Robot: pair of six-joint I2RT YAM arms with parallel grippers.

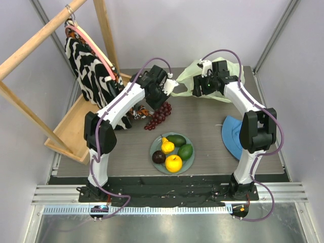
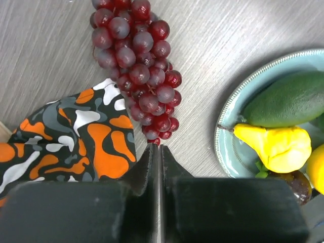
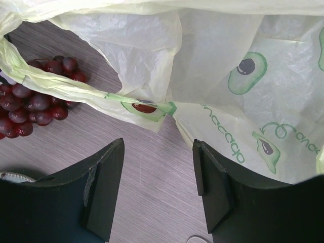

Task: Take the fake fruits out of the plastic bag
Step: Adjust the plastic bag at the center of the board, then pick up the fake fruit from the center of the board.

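Note:
The pale yellow-green plastic bag lies crumpled at the back of the table, printed with avocados, and no fruit shows inside it in the right wrist view. My right gripper is open just before the bag, over bare table, with nothing between its fingers. A dark-red grape bunch lies on the table between bag and plate. My left gripper is shut and empty, its tips just short of the grapes. The teal plate holds a yellow pear, a green avocado, a dark purple fruit and an orange one.
An orange-and-black patterned cloth lies left of the grapes. A blue cloth hat sits at the right edge. A wooden rack with a striped garment stands at the left.

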